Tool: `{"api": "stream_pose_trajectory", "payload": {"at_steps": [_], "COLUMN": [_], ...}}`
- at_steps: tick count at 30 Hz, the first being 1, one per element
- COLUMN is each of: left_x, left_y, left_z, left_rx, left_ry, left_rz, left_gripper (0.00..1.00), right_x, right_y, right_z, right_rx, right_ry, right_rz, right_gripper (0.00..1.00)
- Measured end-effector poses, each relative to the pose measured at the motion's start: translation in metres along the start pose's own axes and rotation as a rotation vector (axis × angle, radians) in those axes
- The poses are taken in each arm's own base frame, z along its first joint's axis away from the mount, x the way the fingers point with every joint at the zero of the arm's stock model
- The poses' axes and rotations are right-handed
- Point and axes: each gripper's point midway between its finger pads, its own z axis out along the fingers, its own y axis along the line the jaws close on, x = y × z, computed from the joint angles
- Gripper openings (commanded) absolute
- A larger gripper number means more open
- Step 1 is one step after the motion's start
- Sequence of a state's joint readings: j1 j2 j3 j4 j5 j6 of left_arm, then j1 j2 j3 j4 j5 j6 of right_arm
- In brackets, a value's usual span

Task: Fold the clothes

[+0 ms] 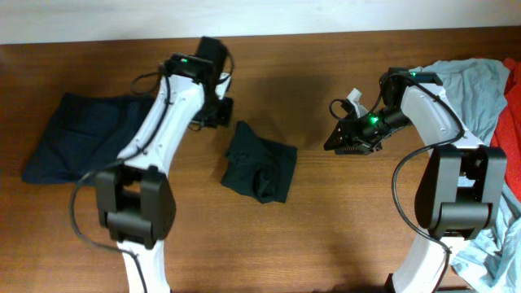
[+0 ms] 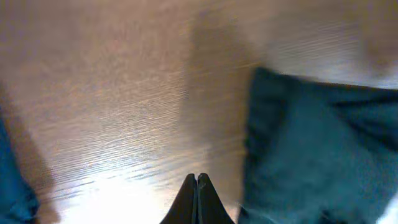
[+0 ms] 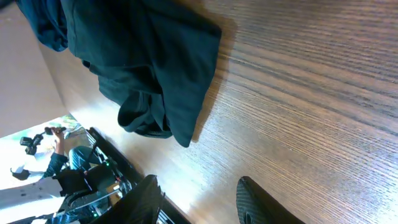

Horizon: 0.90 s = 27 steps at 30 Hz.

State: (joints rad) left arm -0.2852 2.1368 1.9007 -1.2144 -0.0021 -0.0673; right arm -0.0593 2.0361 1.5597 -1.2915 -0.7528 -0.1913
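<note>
**Black shirt [image 1: 260, 163] bundled mid-frame, both end effectors empty**

On the desk [image 1: 326, 236] we see a light-blue garment [image 1: 472, 89] and a red garment [image 1: 511, 122] heaped at the right edge, and a dark-navy garment [image 1: 81, 134] at left. Our left end effector [image 2: 197, 183] is pinched shut just upper left of the shirt; the right end effector [image 3: 202, 194] stands half-open. We'd reopen the left one, pinch only an edge, and flatten the lumpy lower corner.

A black garment [image 1: 259, 172] lies at the middle of the worktop [image 1: 326, 236], folded into a small, loosely rumpled bundle. A dark-navy garment [image 1: 81, 134] lies spread flat at the left. At the right edge a light-blue garment [image 1: 476, 89] lies crumpled, with a red garment [image 1: 511, 122] beside it.
</note>
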Motion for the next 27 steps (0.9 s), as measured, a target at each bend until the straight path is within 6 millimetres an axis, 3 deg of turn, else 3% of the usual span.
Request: {"api": "stream_pose_trajectory", "payload": {"at_steps": [4, 6, 19, 25, 27], "left_x": [0.016, 0.020, 0.012, 0.008, 0.011], "left_y": [-0.006, -0.018, -0.091, -0.155, -0.168], "left_z": [0.058, 0.064, 0.021, 0.016, 0.016], "left_rx": [0.052, 0.098, 0.276, 0.340, 0.336], "left_ry": [0.141, 0.161, 0.103, 0.024, 0.016], "left_rz": [0.010, 0.017, 0.114, 0.246, 0.278], "left_gripper": [0.00, 0.00, 0.00, 0.00, 0.03], "right_x": [0.000, 0.000, -0.002, -0.002, -0.002], "right_y": [0.000, 0.000, -0.001, -0.001, -0.001], "right_z": [0.000, 0.000, 0.000, 0.000, 0.000], "right_rx": [0.001, 0.001, 0.005, 0.005, 0.005], "right_ry": [0.000, 0.000, -0.006, -0.008, -0.008], "right_rz": [0.000, -0.001, -0.007, -0.009, -0.009], "right_gripper": [0.44, 0.45, 0.49, 0.49, 0.50]}}
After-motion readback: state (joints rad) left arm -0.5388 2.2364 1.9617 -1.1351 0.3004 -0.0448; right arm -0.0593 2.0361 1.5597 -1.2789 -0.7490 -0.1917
